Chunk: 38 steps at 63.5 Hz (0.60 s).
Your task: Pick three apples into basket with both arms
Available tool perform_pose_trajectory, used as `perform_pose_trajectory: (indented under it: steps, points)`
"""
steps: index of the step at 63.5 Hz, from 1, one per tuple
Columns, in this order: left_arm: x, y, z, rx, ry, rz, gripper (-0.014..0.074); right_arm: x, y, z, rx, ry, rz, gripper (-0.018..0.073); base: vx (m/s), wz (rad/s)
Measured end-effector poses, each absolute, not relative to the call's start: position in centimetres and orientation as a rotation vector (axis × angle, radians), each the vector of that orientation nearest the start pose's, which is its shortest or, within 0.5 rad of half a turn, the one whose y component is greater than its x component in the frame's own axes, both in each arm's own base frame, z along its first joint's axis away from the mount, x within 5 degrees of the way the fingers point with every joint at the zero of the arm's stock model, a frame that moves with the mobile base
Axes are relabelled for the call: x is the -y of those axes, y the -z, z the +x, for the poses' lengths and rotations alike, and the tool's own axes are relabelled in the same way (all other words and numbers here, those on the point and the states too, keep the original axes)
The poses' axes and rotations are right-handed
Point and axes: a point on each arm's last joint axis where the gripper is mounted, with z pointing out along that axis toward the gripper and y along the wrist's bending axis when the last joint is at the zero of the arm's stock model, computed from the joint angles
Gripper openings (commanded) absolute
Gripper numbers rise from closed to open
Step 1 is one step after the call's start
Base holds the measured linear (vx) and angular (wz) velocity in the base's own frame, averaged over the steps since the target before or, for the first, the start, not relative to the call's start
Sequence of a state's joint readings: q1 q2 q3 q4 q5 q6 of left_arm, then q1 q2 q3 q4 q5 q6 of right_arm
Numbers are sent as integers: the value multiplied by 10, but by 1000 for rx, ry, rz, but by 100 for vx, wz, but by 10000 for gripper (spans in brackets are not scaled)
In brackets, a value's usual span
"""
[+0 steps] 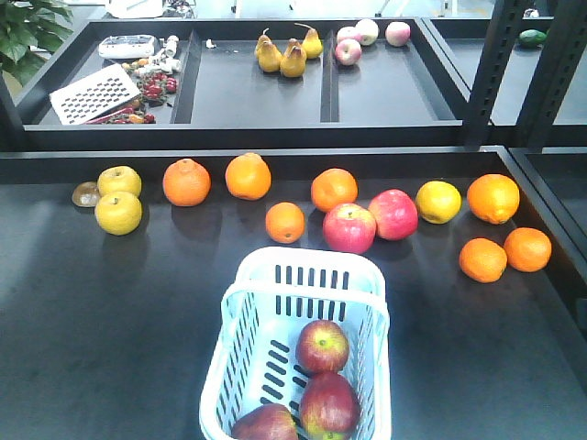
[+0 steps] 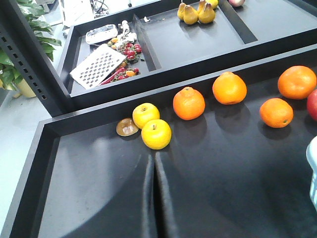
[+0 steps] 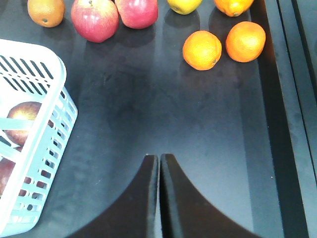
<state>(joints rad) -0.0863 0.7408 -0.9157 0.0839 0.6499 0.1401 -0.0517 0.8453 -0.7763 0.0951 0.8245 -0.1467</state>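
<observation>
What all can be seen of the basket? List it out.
The basket is pale blue-white, plastic by its look, rectangular, with rows of vertical slots in its walls and floor. It stands upright on the dark table, near the front edge of the front view, its lower part cut off by the frame. A hoop handle lies across its top. Three dark red apples lie inside. Nothing grips it; the fruit on the table lies apart from it.

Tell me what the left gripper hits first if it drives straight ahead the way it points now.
Probably the lower yellow apple: the shut left gripper points up the bare tray floor toward it, with nothing between them. Depth is unclear, so it might pass over it.
</observation>
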Motion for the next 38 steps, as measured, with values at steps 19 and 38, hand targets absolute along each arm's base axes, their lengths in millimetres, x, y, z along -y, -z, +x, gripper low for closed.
perform_pose_trajectory:
  steps: [19,38]
  points:
    - [4,-395,125,-1903,-192,299,-6,2,-321,155,-2371,-19,-69,-8,0,0]
    - [3,-344,79,-1847,-156,280,-6,2,-321,155,-2371,-19,-69,-8,0,0]
